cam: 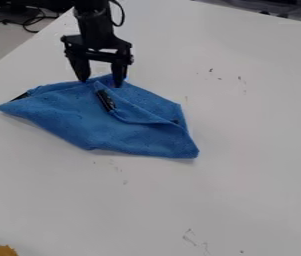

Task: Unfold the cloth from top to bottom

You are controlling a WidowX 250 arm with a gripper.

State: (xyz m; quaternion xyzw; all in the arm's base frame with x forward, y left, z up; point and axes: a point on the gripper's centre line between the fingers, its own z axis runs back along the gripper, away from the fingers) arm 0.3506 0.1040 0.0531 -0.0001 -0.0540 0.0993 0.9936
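Note:
The black gripper [100, 82] hangs from the top edge at the upper left, its two fingers spread apart and pointing down. Its fingertips are at the top edge of the blue cloth [106, 125], one at the cloth's back edge and the other over a raised corner. Whether they touch the fabric I cannot tell. The cloth lies partly folded and rumpled, with a flap across its upper right part, a black tag near the middle and a dark patch at its left corner.
The white table [246, 165] runs out to the right and toward the front. Black cables [29, 20] lie beyond its upper left edge. An orange-yellow object [4, 250] shows at the lower left corner.

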